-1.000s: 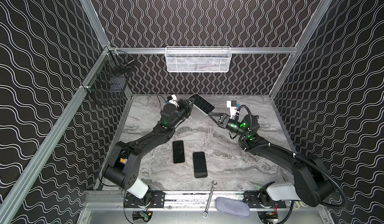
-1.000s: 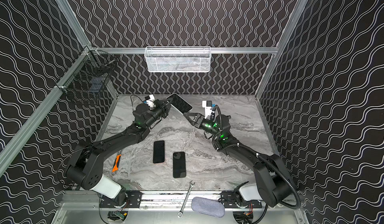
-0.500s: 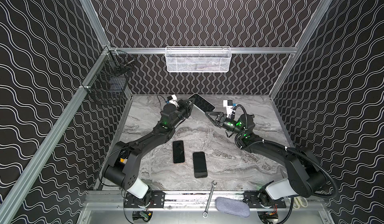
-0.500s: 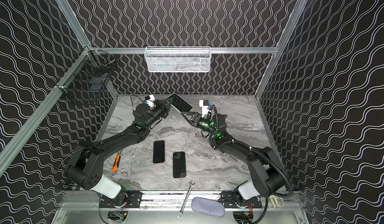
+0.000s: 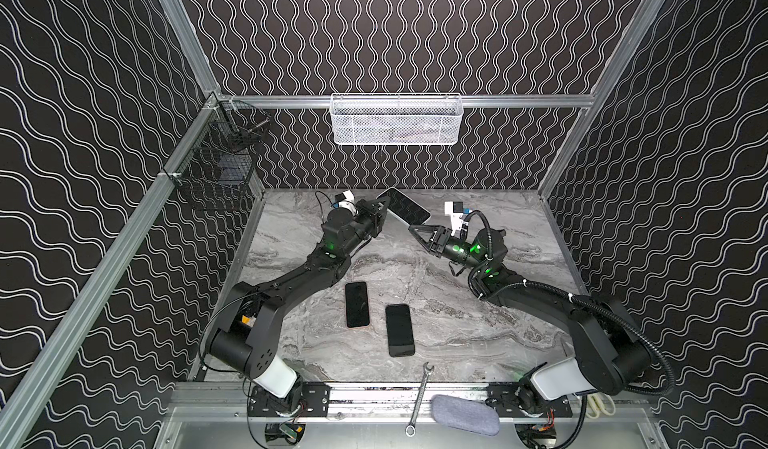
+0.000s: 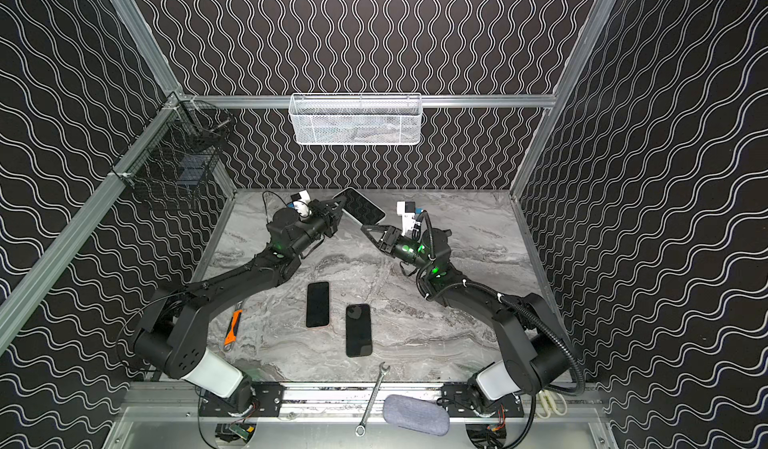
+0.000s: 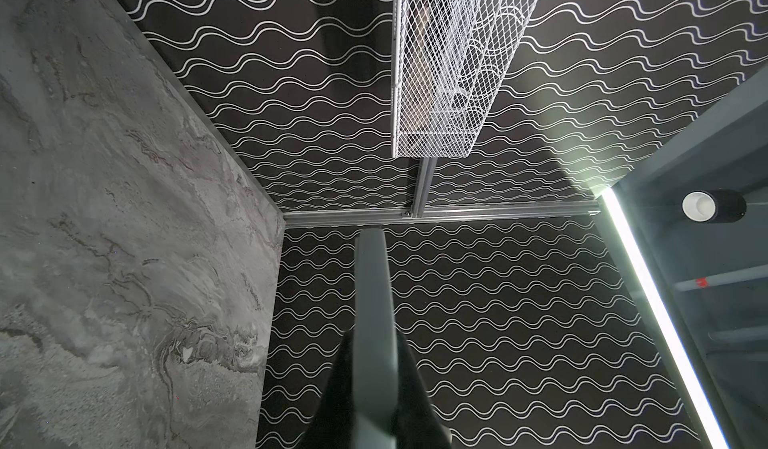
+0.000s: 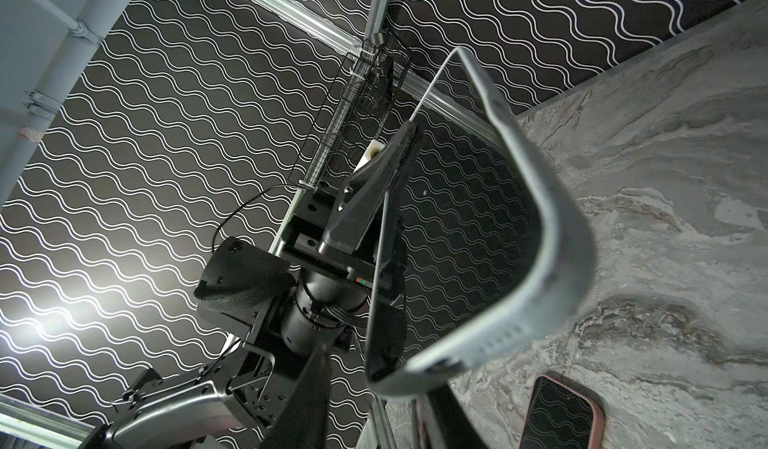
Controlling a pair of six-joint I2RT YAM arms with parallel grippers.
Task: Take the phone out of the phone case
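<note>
The phone (image 5: 405,209) (image 6: 365,205), with its dark screen up, sits in a light grey phone case (image 8: 536,226) and is held tilted above the back of the table. My left gripper (image 5: 384,210) (image 6: 340,206) is shut on the cased phone's left edge. In the left wrist view the case's rim (image 7: 372,293) runs between my left gripper (image 7: 372,343) jaws. My right gripper (image 5: 413,230) (image 6: 366,228) reaches the phone's near right corner. In the right wrist view that corner (image 8: 386,374) lies between the right gripper (image 8: 374,388) fingers, which stand apart with a gap on one side.
Two black phones (image 5: 357,304) (image 5: 400,329) lie flat mid-table. A wrench (image 5: 419,397) and a grey pouch (image 5: 464,414) lie on the front rail, an orange-handled tool (image 6: 232,326) by the left arm. A white mesh basket (image 5: 397,118) and a black wire basket (image 5: 220,168) hang on the walls.
My right gripper has moved left and back to the phone's near corner, and its jaws have narrowed. The left gripper and the phone have stayed put.
</note>
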